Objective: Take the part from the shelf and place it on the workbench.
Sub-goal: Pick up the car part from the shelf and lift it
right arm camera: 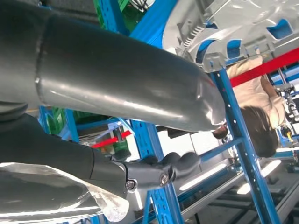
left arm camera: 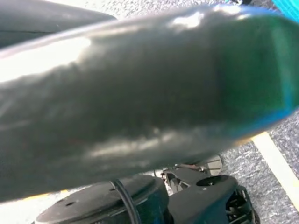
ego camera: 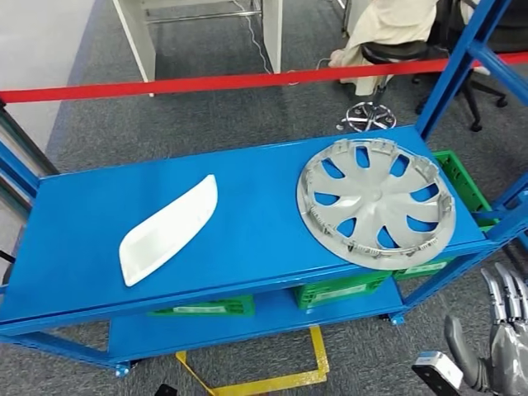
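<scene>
The round silver-grey plastic wheel cover [ego camera: 376,203] lies flat on the right end of the blue metal shelf [ego camera: 249,223], its edge overhanging the front, untouched. The right hand [ego camera: 498,334] hovers below and beside it, fingers spread and empty, so grasping, lifting and carrying to the workbench all remain. A long white plastic trim piece [ego camera: 167,228] lies well apart on the left.

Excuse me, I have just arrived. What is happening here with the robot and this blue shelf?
The robot stands before a blue shelf and has taken nothing yet. On the top level lie a silver wheel cover at the right, overhanging the front edge, and a white curved part at the left. Its right hand is open, low beside the shelf's right end, touching neither part. A person sits behind the red barrier tape.
</scene>
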